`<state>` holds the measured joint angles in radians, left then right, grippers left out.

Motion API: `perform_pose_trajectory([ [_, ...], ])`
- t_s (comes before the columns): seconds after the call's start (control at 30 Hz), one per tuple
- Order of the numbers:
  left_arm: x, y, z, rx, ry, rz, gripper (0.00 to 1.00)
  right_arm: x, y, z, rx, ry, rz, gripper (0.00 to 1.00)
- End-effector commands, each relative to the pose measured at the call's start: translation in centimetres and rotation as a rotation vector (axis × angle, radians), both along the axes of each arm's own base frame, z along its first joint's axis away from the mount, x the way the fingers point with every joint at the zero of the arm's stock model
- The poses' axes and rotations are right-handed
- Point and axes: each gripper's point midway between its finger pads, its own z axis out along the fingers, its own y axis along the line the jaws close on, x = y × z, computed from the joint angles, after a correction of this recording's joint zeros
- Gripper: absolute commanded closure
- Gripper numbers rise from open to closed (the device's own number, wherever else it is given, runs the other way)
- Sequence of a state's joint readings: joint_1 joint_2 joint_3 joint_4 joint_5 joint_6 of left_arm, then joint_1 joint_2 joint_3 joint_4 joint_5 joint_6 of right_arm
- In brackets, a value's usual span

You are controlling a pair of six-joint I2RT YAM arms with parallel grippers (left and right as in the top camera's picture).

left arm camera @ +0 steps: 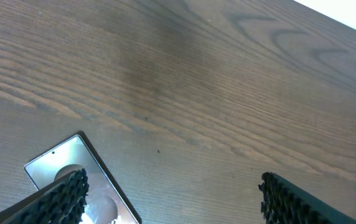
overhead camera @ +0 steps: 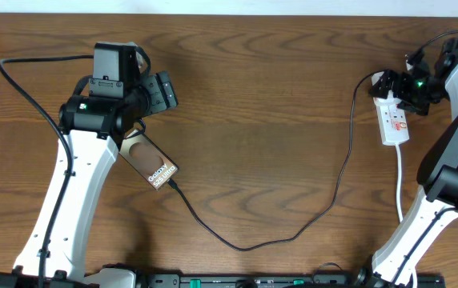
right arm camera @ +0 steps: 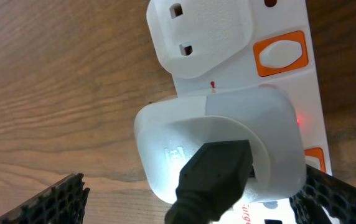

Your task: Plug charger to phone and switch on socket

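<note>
- Socket (overhead camera: 394,120): far right of the tabletop (overhead camera: 253,96), long axis running near to far.
- Phone (overhead camera: 150,162): left, lying diagonally, lettered end pointing near-right, where the charger (overhead camera: 293,232) meets it.
- Right fingers (right arm camera: 60,199): wide open, empty, straddling the adapter (right arm camera: 221,143); probably best to press its orange switch (right arm camera: 315,159) squarely with one tip.
- Left fingers (left arm camera: 63,196): wide open, empty.
</note>
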<state>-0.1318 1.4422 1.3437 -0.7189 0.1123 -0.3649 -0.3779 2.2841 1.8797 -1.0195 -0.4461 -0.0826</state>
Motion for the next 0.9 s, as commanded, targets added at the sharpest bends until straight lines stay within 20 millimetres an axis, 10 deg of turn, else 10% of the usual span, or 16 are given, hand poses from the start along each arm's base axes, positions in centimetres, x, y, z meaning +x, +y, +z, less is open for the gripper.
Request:
perform_pose_trajectory([
  [0.0,0.4,0.2,0.6,0.019,-0.016,0.0,0.13,-0.1,5.0,-1.1,0.207,0.005,0.054,0.0],
  [0.53,0.3,0.2,0.5,0.019,-0.012,-0.001,0.14,-2.3,-0.6,0.9,-0.039,0.109,-0.109,0.01],
  [0.87,0.3,0.2,0.5,0.02,-0.011,0.0,0.14,-7.4,-4.5,11.3,-0.34,0.106,-0.318,0.01],
])
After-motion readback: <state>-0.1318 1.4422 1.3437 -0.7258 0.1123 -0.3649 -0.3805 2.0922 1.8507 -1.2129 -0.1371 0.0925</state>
